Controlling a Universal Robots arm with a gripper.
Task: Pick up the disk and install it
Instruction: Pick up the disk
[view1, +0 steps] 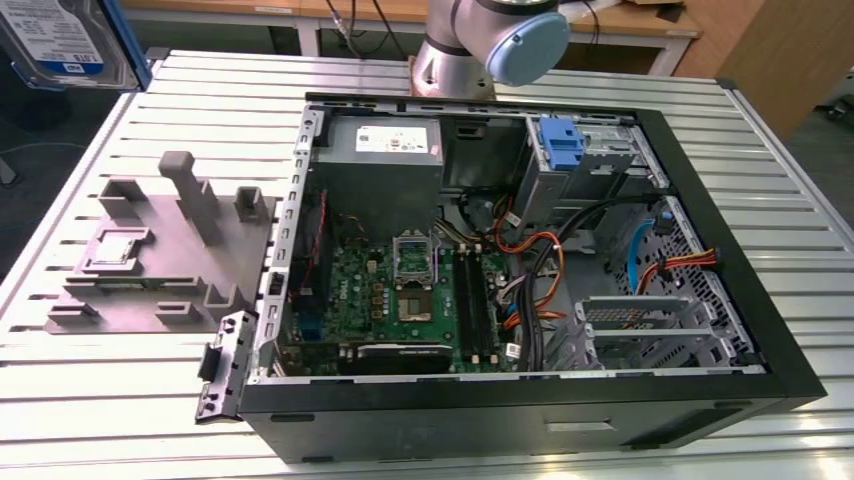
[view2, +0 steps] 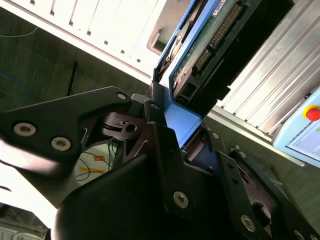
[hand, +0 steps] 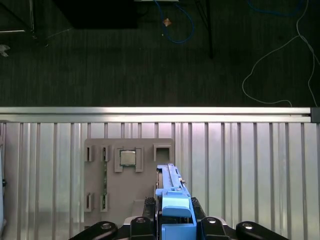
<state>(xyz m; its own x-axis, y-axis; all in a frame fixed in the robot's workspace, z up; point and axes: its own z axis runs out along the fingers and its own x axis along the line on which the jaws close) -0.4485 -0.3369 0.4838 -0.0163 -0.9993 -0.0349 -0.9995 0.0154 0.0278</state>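
Above the side of the table (view1: 120, 400) at the exterior view's left, the gripper (hand: 172, 227) is clamped on the blue carrier of one disk (view1: 60, 40), held edge-on clear of the surface over one grey holder block (hand: 125, 190). That block carries one square chip (hand: 128, 158) in a recess. One open computer case (view1: 534, 420) mid-table holds one green motherboard (view1: 400, 290), one power supply (view1: 380, 145) and one blue bracket (view1: 563, 145).

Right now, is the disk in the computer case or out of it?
Out. The hand grips the disk on edge above the slatted table, apart from the open computer case.
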